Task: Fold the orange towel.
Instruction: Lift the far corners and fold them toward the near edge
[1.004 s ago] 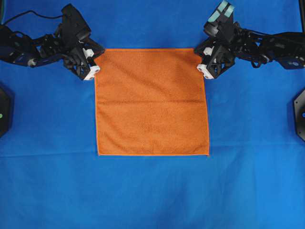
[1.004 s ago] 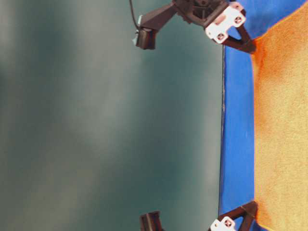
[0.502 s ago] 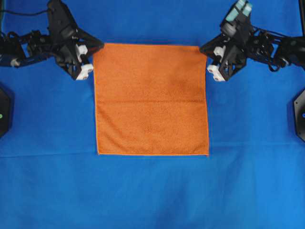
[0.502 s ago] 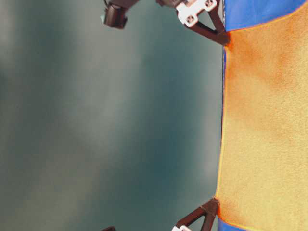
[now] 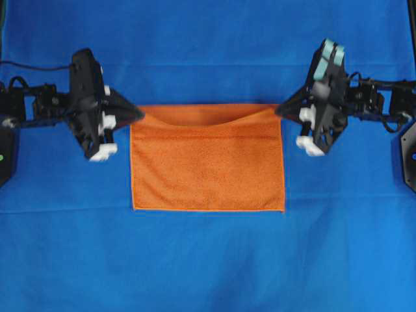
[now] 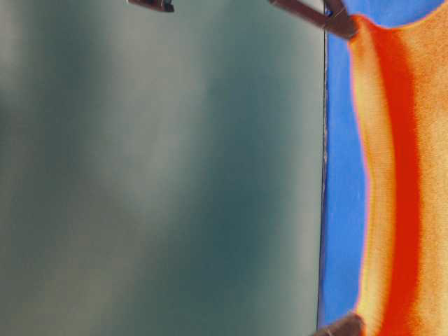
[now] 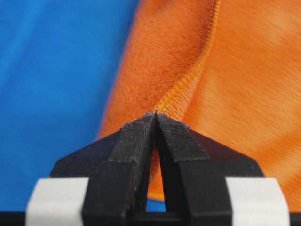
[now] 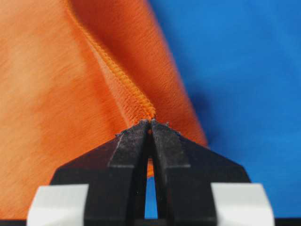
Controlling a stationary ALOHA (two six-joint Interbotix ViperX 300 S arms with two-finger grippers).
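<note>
There is one orange towel (image 5: 208, 166), one large blue cloth (image 5: 208, 260) under it, and two grippers at work. The left gripper (image 5: 135, 114) has its jaws pinched together on one far corner of the towel; from its wrist camera the two black fingers (image 7: 136, 141) meet at the tips with the stitched hem (image 7: 188, 80) running away straight ahead of them. The right gripper (image 5: 281, 112) is likewise clamped tight on the other far corner, the hem rising out from between its tips.

The towel hangs stretched between the two grippers, its raised edge sagging a little in the middle and carried over the part that lies flat. The flat part spreads out below and between the grippers, with its near edge well apart from both. As it lies, the towel shows as a wide rectangle whose long axis runs from one gripper to the other, parallel to the raised edge. In the table-level view, the lifted fold (image 6: 402, 182) runs as a darker orange band between the two grippers.
</note>
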